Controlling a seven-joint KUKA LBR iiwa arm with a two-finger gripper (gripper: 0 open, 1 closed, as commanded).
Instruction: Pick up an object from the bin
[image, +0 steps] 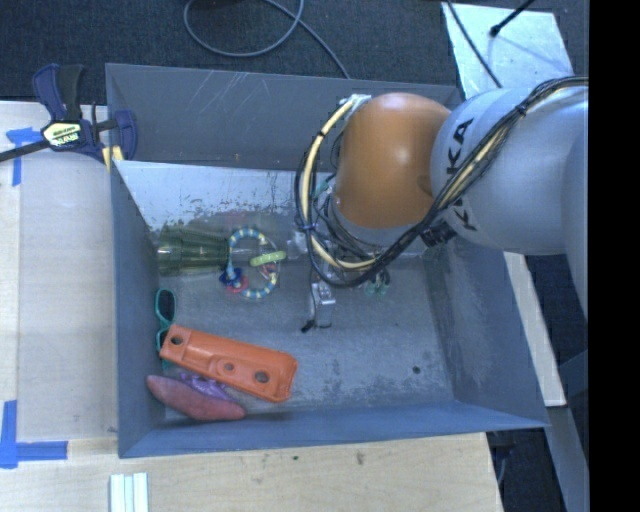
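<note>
My gripper (318, 308) hangs below the arm's wrist over bare bin floor near the middle of the bin, with nothing seen in it. A ring of coloured beads (250, 263) lies just to its left, near the back wall. A long orange plastic piece with holes (228, 365) lies to the front left of the gripper. A small green thing (378, 287) peeks out just right of the gripper.
A dark green object (190, 252) lies against the back left wall. A teal piece (163, 306) sits by the left wall. A pink-purple oblong thing (195, 397) lies in the front left corner, beside the orange piece. The arm covers the bin's back right.
</note>
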